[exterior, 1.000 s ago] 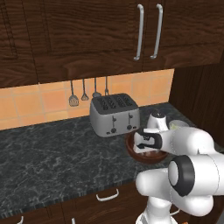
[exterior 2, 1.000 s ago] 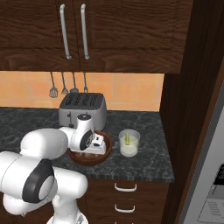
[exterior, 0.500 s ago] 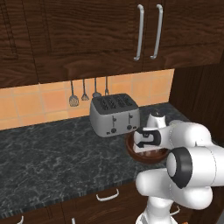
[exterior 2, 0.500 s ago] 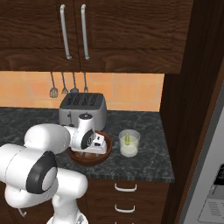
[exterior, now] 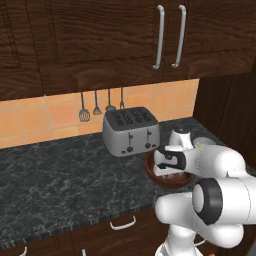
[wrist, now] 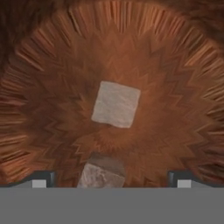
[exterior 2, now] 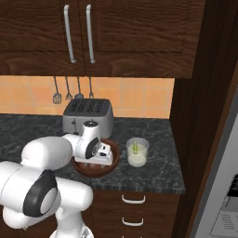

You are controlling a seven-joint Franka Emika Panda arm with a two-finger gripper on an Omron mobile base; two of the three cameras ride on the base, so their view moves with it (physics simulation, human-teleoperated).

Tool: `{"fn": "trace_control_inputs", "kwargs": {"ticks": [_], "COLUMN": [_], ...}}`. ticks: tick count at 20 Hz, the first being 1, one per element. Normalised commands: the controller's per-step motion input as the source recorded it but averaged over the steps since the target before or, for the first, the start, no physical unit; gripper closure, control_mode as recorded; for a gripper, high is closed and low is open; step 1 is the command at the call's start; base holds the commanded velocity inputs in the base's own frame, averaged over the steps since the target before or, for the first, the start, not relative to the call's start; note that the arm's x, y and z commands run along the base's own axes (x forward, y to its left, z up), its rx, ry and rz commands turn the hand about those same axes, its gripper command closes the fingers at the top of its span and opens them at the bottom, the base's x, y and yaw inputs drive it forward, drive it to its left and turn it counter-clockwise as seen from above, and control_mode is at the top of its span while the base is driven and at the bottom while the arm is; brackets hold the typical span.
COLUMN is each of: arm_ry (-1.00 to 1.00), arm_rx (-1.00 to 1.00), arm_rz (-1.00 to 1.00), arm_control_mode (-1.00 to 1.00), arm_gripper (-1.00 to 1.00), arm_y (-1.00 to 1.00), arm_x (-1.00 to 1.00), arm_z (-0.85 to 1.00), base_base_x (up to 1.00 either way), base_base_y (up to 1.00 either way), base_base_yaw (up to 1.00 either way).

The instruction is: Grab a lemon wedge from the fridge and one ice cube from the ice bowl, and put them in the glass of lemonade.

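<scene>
While the gripper (wrist: 111, 180) hangs nose-down inside the ice bowl (wrist: 183, 87) with its two fingertips (wrist: 40, 180) spread wide apart, one ice cube (wrist: 116, 104) lies on the bowl's floor straight ahead along the approach line, squarely between the tips though beyond them, its sides turned a little askew to the line joining them, and a second ice cube (wrist: 101, 175) sits nearer at the bottom of the hand view. The glass of lemonade (exterior 2: 137, 152) stands on the counter (exterior 2: 153, 174) just beside the bowl on the fridge (exterior 2: 223, 186) side, holding pale liquid and what looks like a small yellow-green piece, probably the lemon wedge, so I judge the ice to be what remains.
</scene>
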Motion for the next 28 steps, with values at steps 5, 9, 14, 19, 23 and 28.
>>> {"fn": "trace_control_inputs", "kwargs": {"ticks": [5, 9, 14, 19, 23, 28], "arm_ry": [0.0, 0.0, 0.0, 0.01, -0.02, -0.14], "arm_rx": [0.0, 0.0, 0.0, 0.0, -0.05, 0.09], "arm_rz": [0.0, 0.0, 0.0, 0.0, 0.0, 0.0], "arm_control_mode": [-1.0, -1.0, -1.0, -1.0, -1.0, -1.0], "arm_gripper": [1.0, 1.0, 1.0, 1.0, 1.0, 1.0], "arm_y": [0.0, 0.0, 0.0, 0.0, 0.02, 0.0], "arm_x": [-0.09, -0.03, 0.0, 0.0, -0.19, 0.0], "arm_z": [0.0, 0.0, 0.0, 0.0, 0.03, 0.47], "base_base_x": [0.0, 0.0, 0.0, 0.0, 0.0, 0.0], "base_base_y": [0.0, 0.0, 0.0, 0.0, 0.0, 0.0], "base_base_yaw": [0.0, 0.0, 0.0, 0.0, 0.0, 0.0]}}
